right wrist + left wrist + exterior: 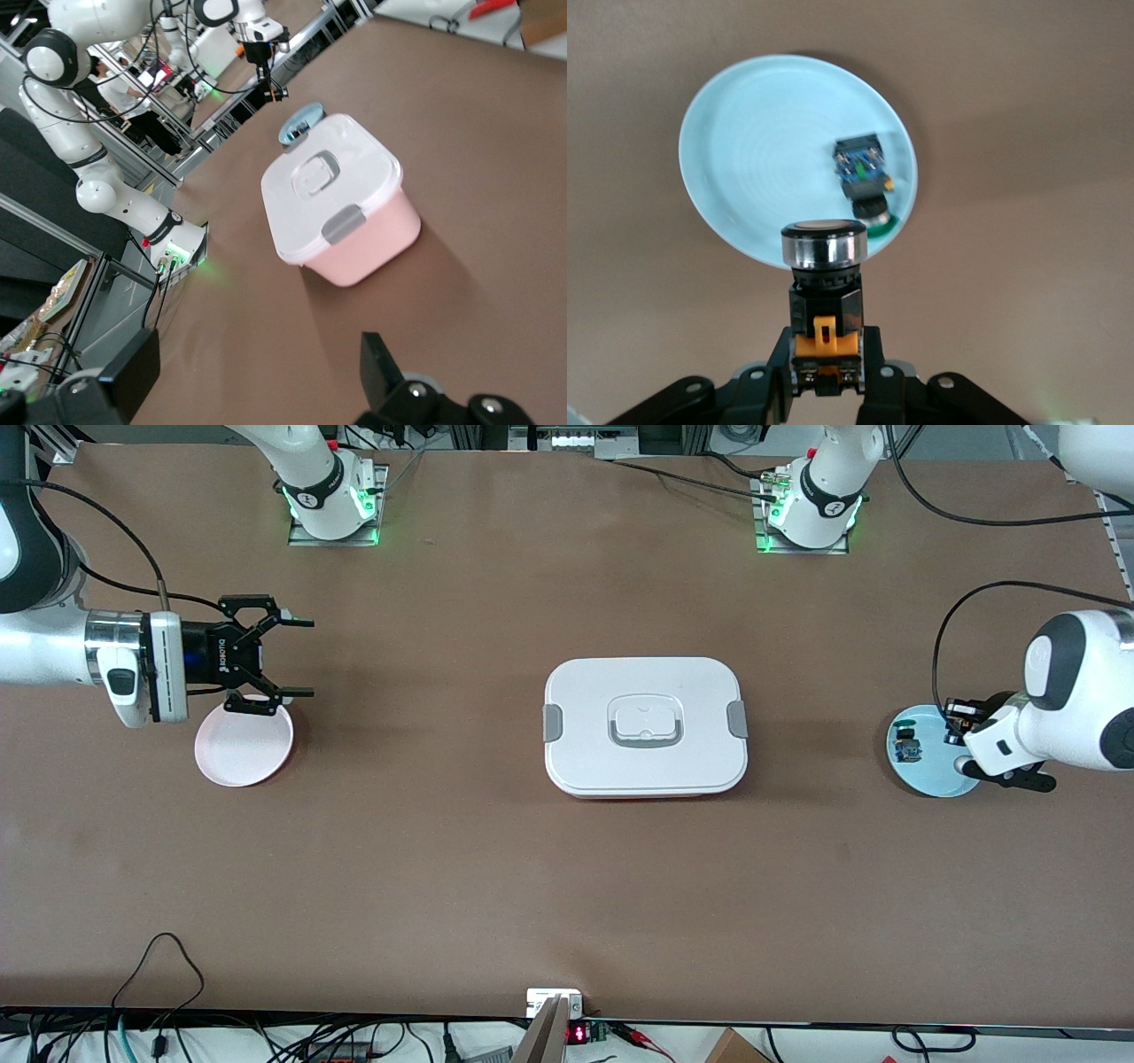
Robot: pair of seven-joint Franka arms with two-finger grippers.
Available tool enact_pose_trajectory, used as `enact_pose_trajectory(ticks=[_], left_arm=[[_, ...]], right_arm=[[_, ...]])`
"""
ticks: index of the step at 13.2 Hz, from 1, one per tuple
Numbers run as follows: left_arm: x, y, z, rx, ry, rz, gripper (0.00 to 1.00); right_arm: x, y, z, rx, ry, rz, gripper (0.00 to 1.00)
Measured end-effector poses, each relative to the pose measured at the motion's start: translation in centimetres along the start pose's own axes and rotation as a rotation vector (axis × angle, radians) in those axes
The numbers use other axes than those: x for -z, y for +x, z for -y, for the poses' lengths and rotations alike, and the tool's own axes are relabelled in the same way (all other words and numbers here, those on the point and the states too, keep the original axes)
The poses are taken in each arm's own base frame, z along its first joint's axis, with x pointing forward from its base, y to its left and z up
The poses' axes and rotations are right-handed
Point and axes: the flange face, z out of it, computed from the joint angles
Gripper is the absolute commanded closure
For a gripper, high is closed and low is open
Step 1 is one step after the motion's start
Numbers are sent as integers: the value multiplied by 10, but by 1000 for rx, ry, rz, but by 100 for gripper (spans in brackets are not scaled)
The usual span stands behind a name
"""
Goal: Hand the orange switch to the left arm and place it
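My left gripper is shut on the orange switch, a black cylinder with a silver cap and orange parts, and holds it above the light blue plate. In the front view the left gripper is over that plate at the left arm's end of the table. The white lidded box sits in the table's middle; it also shows in the right wrist view. My right gripper is open and empty, held sideways over the table beside the pink plate.
A small blue-and-green component with a black knob lies on the blue plate, also seen in the front view. Cables run along the table's edge nearest the front camera. The arm bases stand at the edge farthest from it.
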Motion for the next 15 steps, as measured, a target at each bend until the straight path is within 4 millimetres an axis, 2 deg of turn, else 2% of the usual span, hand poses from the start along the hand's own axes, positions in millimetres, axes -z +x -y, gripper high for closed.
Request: enact_pose_trajectory(ticks=[4, 9, 12, 14, 15], left_arm=[[-54, 2, 18, -3, 10, -31, 100], [-93, 7, 33, -40, 38, -84, 94], [-112, 12, 40, -47, 29, -90, 82], [-116, 16, 39, -60, 38, -94, 54], [-117, 17, 40, -67, 45, -96, 35]], right_arm=[[21, 5, 8, -232, -84, 70, 0], [31, 16, 10, -500, -280, 200, 0], [36, 37, 19, -532, -425, 277, 0], [45, 46, 26, -568, -496, 319, 0], [48, 46, 28, -590, -531, 346, 0]])
